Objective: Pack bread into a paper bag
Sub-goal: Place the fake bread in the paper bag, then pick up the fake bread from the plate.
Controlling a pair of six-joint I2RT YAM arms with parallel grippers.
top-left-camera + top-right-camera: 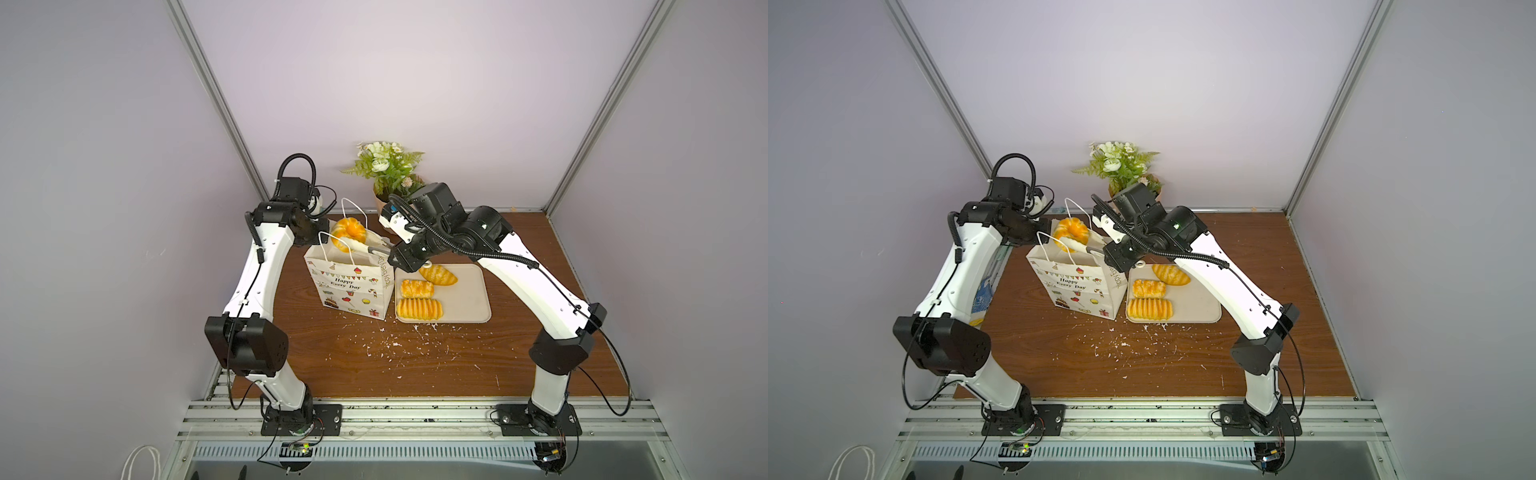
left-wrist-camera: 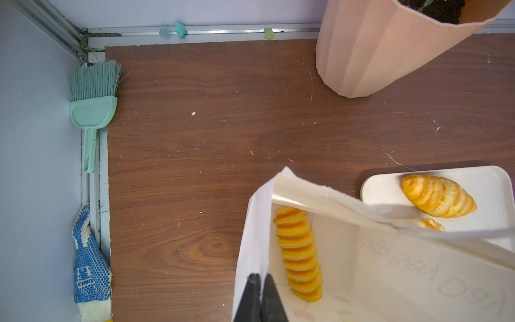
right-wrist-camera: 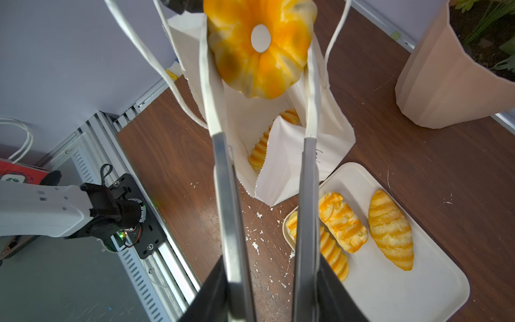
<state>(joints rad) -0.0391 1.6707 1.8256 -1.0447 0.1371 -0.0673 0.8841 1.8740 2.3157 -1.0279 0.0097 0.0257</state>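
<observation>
Right gripper (image 3: pixel 258 55) pinching ring (image 1: pixel 348 232) by sides, above bag (image 1: pixel 353 286) mouth. Left gripper (image 2: pixel 260 278) pressed together on bag rim. One loaf (image 2: pixel 299 253) inside bag; three pastries (image 1: pixel 417 288) beside bag. Risk: ring, possibly wider than mouth, catches rim or handle cord (image 3: pixel 339 28); bag tips, paper tears.

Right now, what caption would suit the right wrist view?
Right gripper holds a ring-shaped bread over the open paper bag, three pastries lying on the tray.
</observation>
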